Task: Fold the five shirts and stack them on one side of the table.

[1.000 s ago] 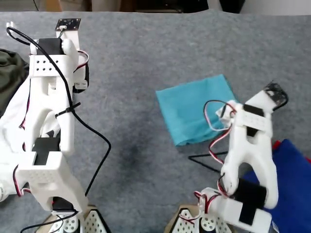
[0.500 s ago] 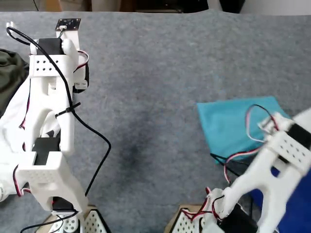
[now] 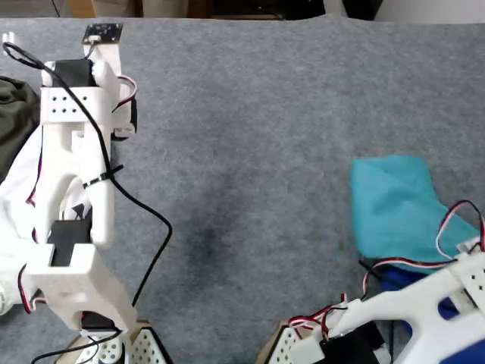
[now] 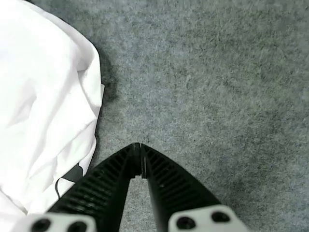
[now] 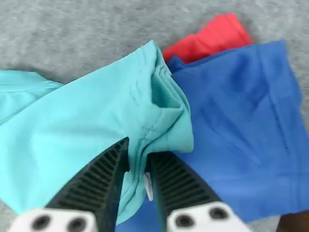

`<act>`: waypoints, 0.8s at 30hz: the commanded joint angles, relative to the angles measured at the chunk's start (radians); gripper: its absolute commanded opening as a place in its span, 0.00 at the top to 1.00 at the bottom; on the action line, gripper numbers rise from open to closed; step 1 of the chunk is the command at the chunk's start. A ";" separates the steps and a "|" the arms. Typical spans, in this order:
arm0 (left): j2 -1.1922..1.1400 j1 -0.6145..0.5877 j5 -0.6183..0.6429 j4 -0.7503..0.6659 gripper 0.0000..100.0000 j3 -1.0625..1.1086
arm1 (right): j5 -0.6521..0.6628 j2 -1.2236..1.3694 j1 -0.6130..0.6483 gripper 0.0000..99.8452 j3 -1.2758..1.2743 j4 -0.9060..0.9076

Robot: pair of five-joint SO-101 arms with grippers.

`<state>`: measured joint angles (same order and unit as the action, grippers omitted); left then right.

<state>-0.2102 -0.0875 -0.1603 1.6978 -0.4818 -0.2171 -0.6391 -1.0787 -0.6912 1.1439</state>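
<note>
My right claw (image 5: 138, 153) grips the teal shirt (image 5: 72, 121) at its edge, over the blue shirt (image 5: 241, 121), red shirt (image 5: 212, 36) touching it; left claw (image 4: 140, 147) clenched, empty.

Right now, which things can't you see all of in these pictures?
Red shirt: right wrist view, mostly under the teal shirt and blue shirt.
Blue shirt: high view, mostly behind the right arm.
White shirt: left wrist view, cut by the edge; high view, partly behind the left arm.
Dark shirt: high view, cut by the edge.
</note>
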 commanded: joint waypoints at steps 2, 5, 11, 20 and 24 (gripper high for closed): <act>0.065 0.006 -0.009 -0.005 0.98 0.000 | -0.069 -0.041 0.185 1.00 0.002 -0.003; 0.071 0.006 -0.009 -0.005 0.98 0.000 | -0.161 -0.041 0.355 1.00 0.039 -0.006; 0.071 0.003 -0.009 0.023 0.98 -0.006 | -0.293 -0.041 0.759 1.00 0.171 -0.041; 0.071 -0.006 -0.003 0.023 0.98 -0.009 | -0.328 -0.035 1.188 1.00 0.288 0.021; 0.071 -0.006 -0.002 0.020 0.98 -0.009 | -0.328 -0.033 1.225 1.00 0.278 0.020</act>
<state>-0.1995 -0.0875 -0.1603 1.7100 -0.4787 -0.5347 -0.6391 0.1181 -0.4626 1.1623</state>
